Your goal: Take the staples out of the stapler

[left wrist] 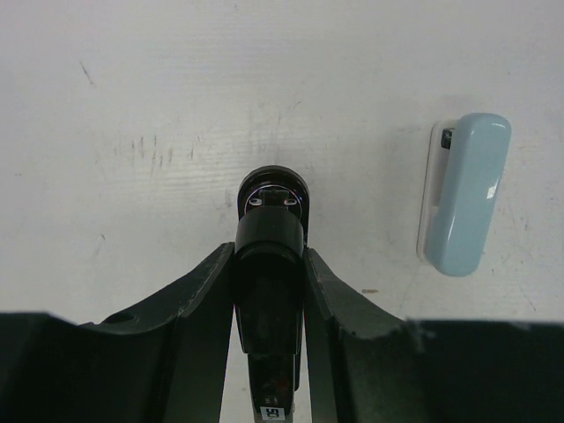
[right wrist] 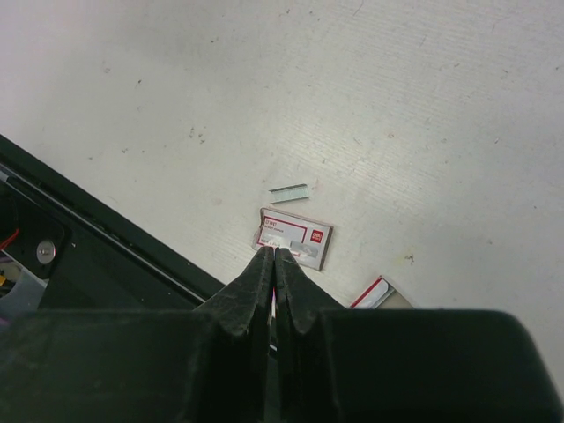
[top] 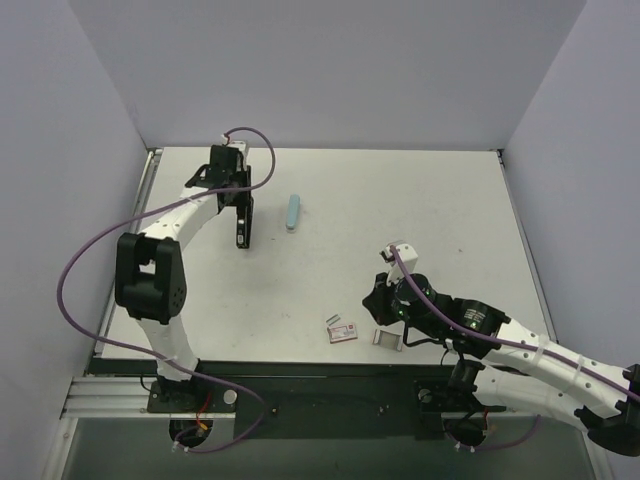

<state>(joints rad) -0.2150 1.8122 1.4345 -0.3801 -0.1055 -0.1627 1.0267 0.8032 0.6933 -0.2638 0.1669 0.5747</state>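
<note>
One staple box [right wrist: 295, 238], contents unseen; one loose staple strip [right wrist: 289, 189]; one blue stapler [left wrist: 463, 194]. My left hand [left wrist: 269, 263] clamps a black object [left wrist: 271, 201]; right hand [right wrist: 274, 256] pinched closed, empty.

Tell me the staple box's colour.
Mostly white with a red edge; the staple box shows best in the right wrist view.

A scuffed white table [top: 400, 200] stands enclosed by plain pale lavender walls [top: 330, 70] on three sides, under soft, even light.
</note>
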